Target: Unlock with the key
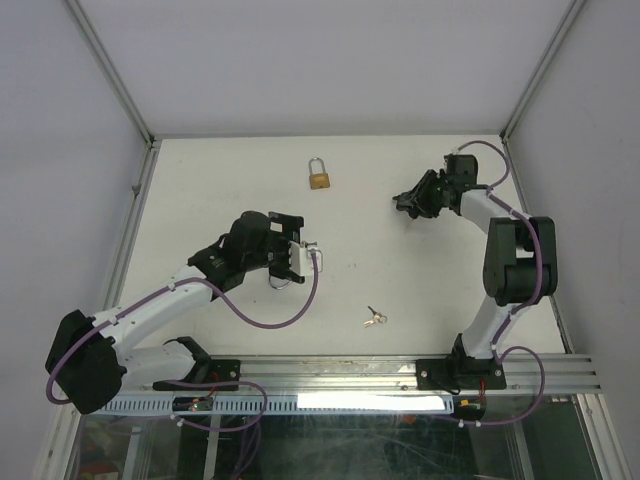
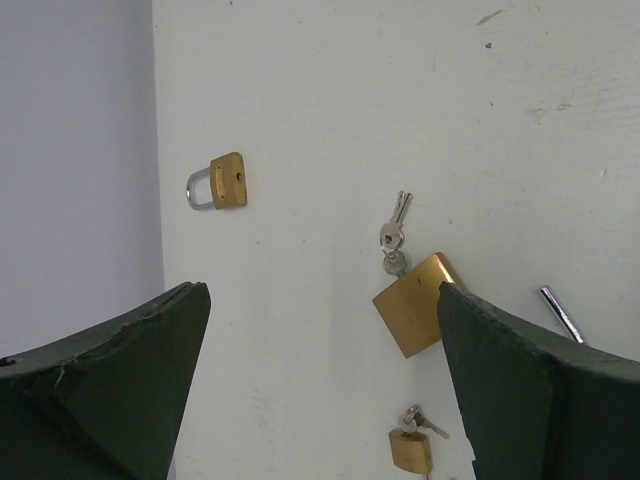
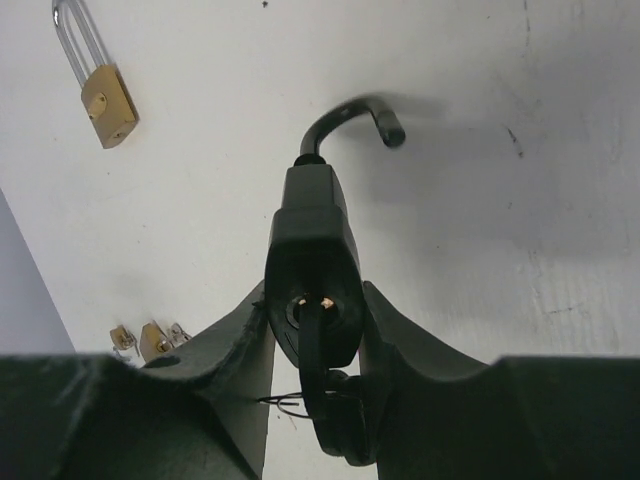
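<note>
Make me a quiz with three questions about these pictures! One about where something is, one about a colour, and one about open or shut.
1. Where is the black padlock?
A) in the right gripper
B) hanging on the wall
C) in a box

2. What colour is the lone padlock at the far side of the table?
A) red
B) gold
C) blue

3. How is the left gripper?
A) shut on a key
B) shut on a padlock
C) wide open

Answers:
1 A, the fingers clamp its body.
2 B, its body is brassy gold.
3 C, its fingers stand far apart, holding nothing.
</note>
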### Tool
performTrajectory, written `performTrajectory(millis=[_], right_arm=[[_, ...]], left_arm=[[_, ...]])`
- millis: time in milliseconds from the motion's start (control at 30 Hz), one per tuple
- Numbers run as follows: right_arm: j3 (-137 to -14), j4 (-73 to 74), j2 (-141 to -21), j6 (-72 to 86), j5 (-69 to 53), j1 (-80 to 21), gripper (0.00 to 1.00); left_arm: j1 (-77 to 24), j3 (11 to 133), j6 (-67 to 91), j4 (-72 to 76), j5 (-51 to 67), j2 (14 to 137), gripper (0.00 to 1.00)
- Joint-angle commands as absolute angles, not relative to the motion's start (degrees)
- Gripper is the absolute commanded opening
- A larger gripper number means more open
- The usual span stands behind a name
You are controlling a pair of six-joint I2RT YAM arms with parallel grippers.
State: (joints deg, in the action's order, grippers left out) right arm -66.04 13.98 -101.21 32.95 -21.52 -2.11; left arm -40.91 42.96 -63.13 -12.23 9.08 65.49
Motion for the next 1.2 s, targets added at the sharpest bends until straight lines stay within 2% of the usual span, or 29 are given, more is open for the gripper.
performTrajectory(millis=[0, 233, 433, 533, 633, 767, 833, 867, 1033, 1167], right_arm=[[-66.13, 5.12, -100.75, 35.07, -27.02, -2.34, 0.0], [-56.07, 2.7, -99.79, 37.58, -31.24, -0.47, 0.0], [-56.21, 6.78, -100.9, 36.6, -32.66, 1.45, 0.0], [-57.69, 10.77, -101.2, 35.55, -32.32, 2.46, 0.19], [-57.67, 12.79, -100.72, 35.57, -32.37, 2.81, 0.43], [-57.75, 17.2, -97.84, 33.91, -29.12, 2.98, 0.62], [-58.11, 19.65, -96.03, 32.74, -27.01, 3.55, 0.94], [-58.51, 21.06, -95.3, 32.06, -25.9, 3.84, 0.99], [-61.3, 28.33, -91.02, 28.21, -18.2, 4.94, 1.0], [-65.39, 30.57, -85.53, 25.3, -10.22, 4.01, 1.0]], left_arm=[[-41.28, 45.39, -61.79, -11.61, 10.02, 63.16, 0.99], [-41.23, 44.58, -61.79, -11.52, 11.03, 62.71, 0.99], [-41.27, 43.98, -61.63, -10.94, 11.51, 61.95, 0.99], [-41.23, 43.66, -61.36, -10.9, 11.25, 61.38, 0.99], [-41.22, 43.35, -61.14, -10.6, 11.42, 60.94, 0.99], [-41.3, 43.23, -60.95, -10.37, 11.56, 60.43, 0.99], [-41.26, 43.22, -60.85, -10.34, 11.6, 60.22, 0.99], [-41.23, 43.24, -60.78, -10.25, 11.68, 60.09, 0.99], [-40.87, 43.31, -56.39, -8.75, 11.1, 60.14, 0.99], [-36.48, 47.26, -39.0, -9.54, 11.66, 61.9, 0.99]])
